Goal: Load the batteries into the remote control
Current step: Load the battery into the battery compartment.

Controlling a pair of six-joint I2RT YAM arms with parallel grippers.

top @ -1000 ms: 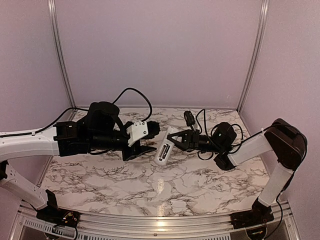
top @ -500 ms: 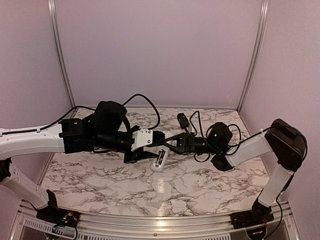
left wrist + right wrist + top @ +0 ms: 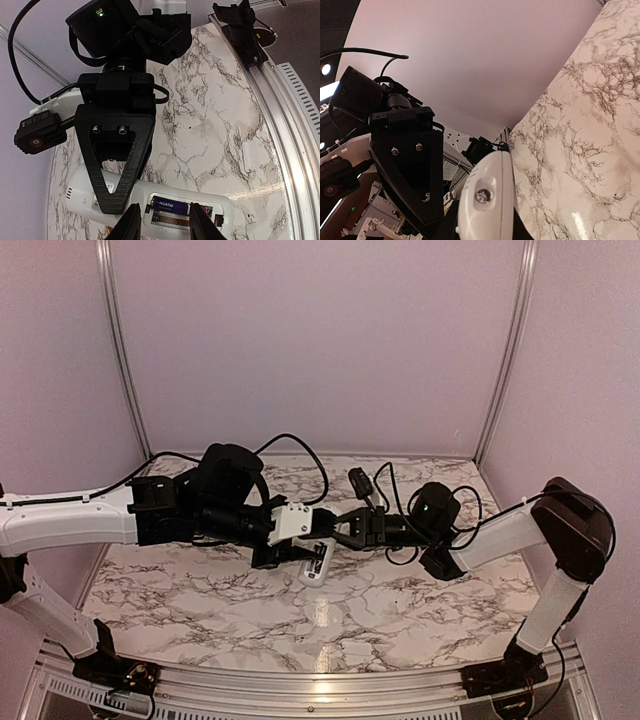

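The white remote control (image 3: 318, 565) hangs just above the marble table, back side up, with my right gripper (image 3: 341, 532) shut on one end of it. In the left wrist view its battery bay is open: a purple battery (image 3: 172, 205) lies in the upper slot and a golden-brown battery (image 3: 170, 218) below it. My left gripper (image 3: 162, 223) hovers over that bay with its jaws apart, one fingertip (image 3: 131, 223) at each end of the batteries and nothing gripped. In the right wrist view the remote's rounded end (image 3: 487, 192) fills the space between my right gripper's (image 3: 485, 234) fingers.
A small white cover (image 3: 248, 155) lies loose on the table (image 3: 400, 605) near the front rail (image 3: 282, 117). A small golden piece (image 3: 107, 229) lies on the table under the remote. Lilac walls enclose the back and both sides, and cables loop above both wrists.
Both arms have closed in on each other: the right one carried the remote left and lower, and the left gripper moved right over it. The left jaws narrowed a little.
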